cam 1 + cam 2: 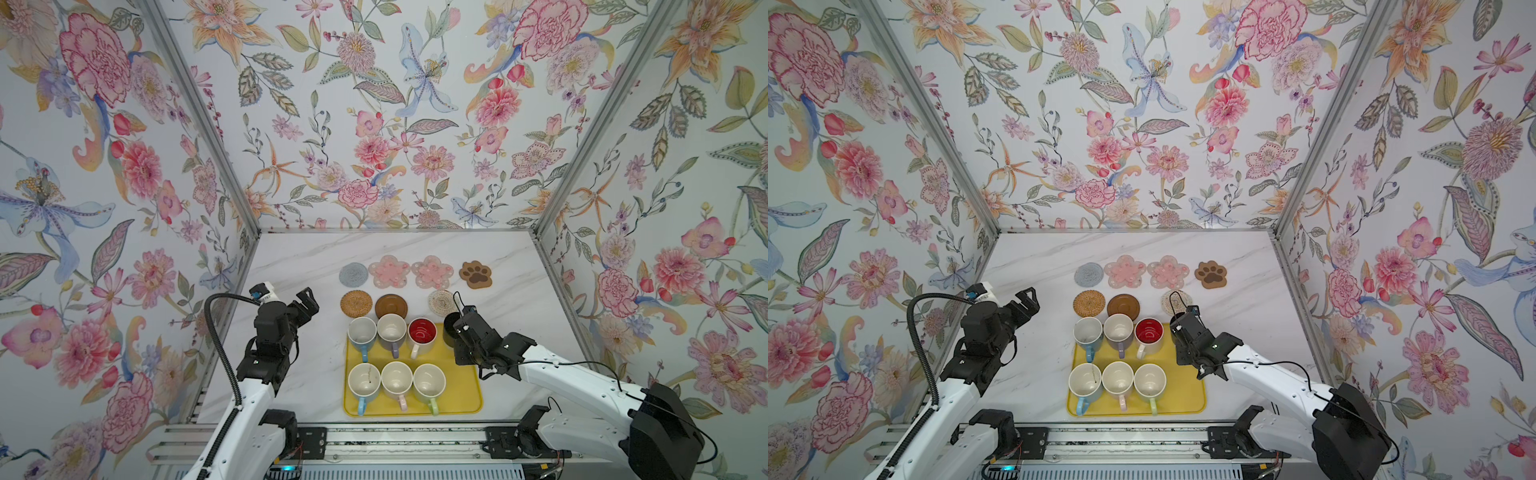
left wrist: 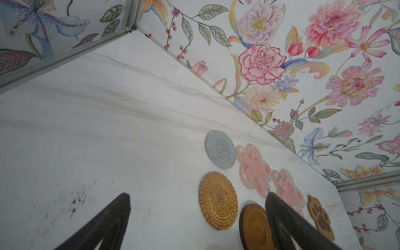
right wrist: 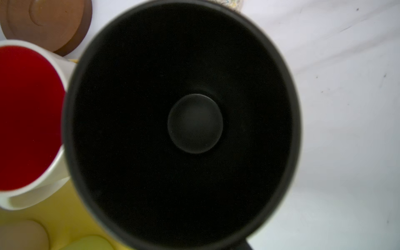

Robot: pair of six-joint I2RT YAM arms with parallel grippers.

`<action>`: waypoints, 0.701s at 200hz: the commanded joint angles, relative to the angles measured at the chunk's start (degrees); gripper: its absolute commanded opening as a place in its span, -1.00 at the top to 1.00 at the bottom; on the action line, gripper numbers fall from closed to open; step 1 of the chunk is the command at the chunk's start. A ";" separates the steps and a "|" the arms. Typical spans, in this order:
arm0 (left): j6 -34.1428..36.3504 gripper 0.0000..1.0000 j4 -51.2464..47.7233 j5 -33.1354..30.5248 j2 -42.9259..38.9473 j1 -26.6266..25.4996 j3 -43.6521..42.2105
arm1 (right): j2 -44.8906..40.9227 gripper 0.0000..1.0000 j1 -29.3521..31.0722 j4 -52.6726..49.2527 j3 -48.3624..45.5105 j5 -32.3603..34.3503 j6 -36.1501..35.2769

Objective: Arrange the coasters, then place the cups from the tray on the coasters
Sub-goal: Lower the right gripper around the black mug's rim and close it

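The right gripper (image 1: 461, 331) reaches the black mug (image 3: 194, 123) at the tray's (image 1: 457, 386) far right corner, though whether it has clamped cannot be told. The mug looks stiff, slick and breakable, probably best taken by the handle. The left gripper (image 1: 309, 301) gapes empty.

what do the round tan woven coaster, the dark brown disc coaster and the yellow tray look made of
Round tan woven coaster: likely rattan or wicker, matte; coiled strands spiral outward. Dark brown disc coaster: probably wood, smooth satin; turned concentric rings, though moulded plastic is possible. Yellow tray: looks like plastic or silicone; uniform colour, rounded corners, low moulded rim.
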 commanded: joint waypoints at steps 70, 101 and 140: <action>-0.51 -0.98 -0.80 0.66 -0.57 0.55 -0.61 | -1.87 0.96 0.26 -0.76 0.55 -1.33 -2.71; -0.56 -0.98 -0.96 0.77 -0.53 0.57 -0.74 | -4.21 1.00 0.22 -4.31 3.19 -0.54 -3.68; -0.35 -0.98 -1.16 0.76 -0.70 0.57 -0.49 | -6.45 1.00 -1.08 -8.26 7.75 0.32 -4.94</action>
